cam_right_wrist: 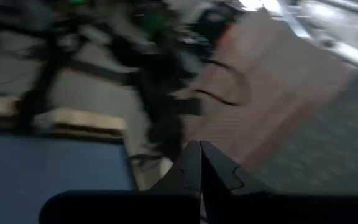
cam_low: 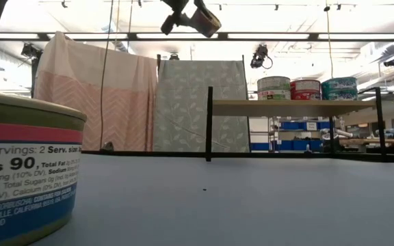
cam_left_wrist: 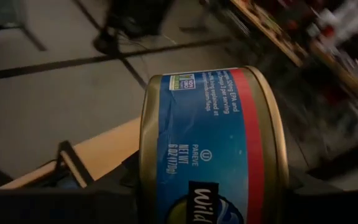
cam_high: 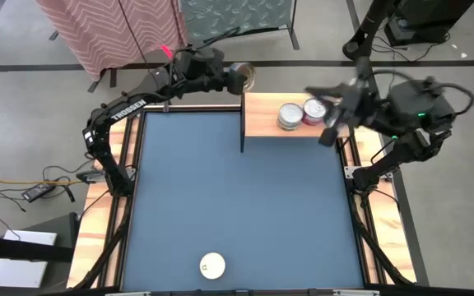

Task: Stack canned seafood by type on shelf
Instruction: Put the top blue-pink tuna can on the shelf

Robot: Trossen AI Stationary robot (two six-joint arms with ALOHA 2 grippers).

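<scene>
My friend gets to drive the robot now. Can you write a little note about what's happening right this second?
Left gripper: holding a blue-and-red-labelled tin, up in the air near the shelf's left end.
Right gripper: shut, empty, near the shelf's right end.
Done: tins are on the shelf; the low view shows three stacks of two in a row: pale-labelled tins, red tins, teal tins.
Left: put the held tin on the shelf, then fetch the white-topped tin at the table's near edge.
</scene>
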